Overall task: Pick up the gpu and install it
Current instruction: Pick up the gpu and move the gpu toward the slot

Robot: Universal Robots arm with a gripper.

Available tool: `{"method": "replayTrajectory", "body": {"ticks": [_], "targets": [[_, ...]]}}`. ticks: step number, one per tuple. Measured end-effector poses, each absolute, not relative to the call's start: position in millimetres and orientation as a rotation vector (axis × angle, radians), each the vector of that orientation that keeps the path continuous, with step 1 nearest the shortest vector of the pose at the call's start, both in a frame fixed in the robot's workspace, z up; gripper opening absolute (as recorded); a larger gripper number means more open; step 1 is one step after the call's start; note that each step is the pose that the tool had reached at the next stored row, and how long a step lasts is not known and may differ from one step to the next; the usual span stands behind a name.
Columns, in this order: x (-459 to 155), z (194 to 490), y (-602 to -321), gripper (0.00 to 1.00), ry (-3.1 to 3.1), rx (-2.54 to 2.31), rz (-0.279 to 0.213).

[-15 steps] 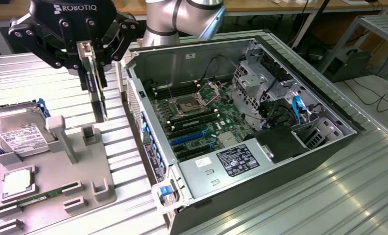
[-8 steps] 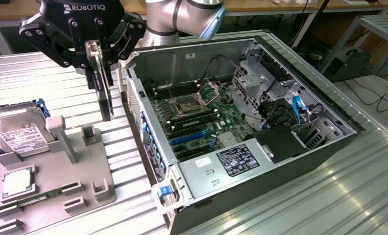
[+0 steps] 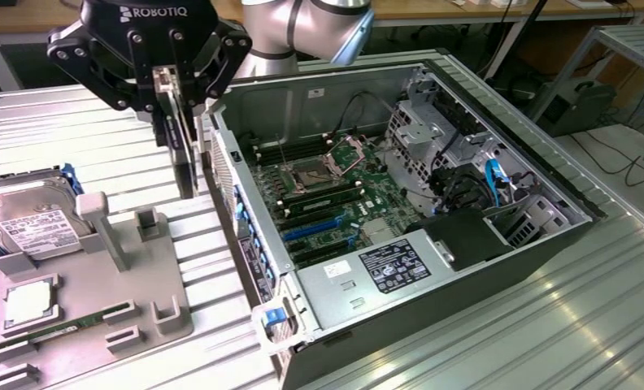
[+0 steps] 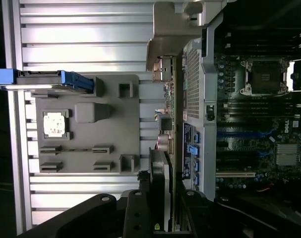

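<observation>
One card, the gpu point(image 3: 186, 158), hangs straight below the gripper point(image 3: 179, 101). The fingers are clamped on its upper end, so the board stands on edge, clear of the table. It is not yet inside the case point(image 3: 431, 89). It hangs just outside the wall nearest the hand, with the grey tray point(image 3: 149, 313) on the hand's other side.

My main worry is that wall. If I carry the card sideways without enough height, its lower edge could strike the rim. The fingers hold only a narrow strip of a long card, so any knock could lever it askew. A tilted card would then jam at the slots point(image 4: 239, 134) rather than seat.

From the exterior view I get the card's height over the table, and the drive point(image 3: 29, 223) on the tray. The wrist view looks down the card's length. It shows the silver bracket point(image 4: 162, 69) at the far end and the slots beyond the wall. There the card looks almost against the perforated wall, though I can't tell whether they touch.
</observation>
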State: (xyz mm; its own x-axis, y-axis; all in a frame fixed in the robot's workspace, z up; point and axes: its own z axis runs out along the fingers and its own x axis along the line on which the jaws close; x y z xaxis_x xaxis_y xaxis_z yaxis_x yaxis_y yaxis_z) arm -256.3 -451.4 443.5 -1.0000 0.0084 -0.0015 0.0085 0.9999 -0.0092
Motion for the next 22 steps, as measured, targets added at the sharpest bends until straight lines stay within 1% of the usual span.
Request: {"method": "replayTrajectory", "body": {"ticks": [22], "targets": [[-227, 443, -451, 0.28, 3.14, 0.013, -0.014]]}}
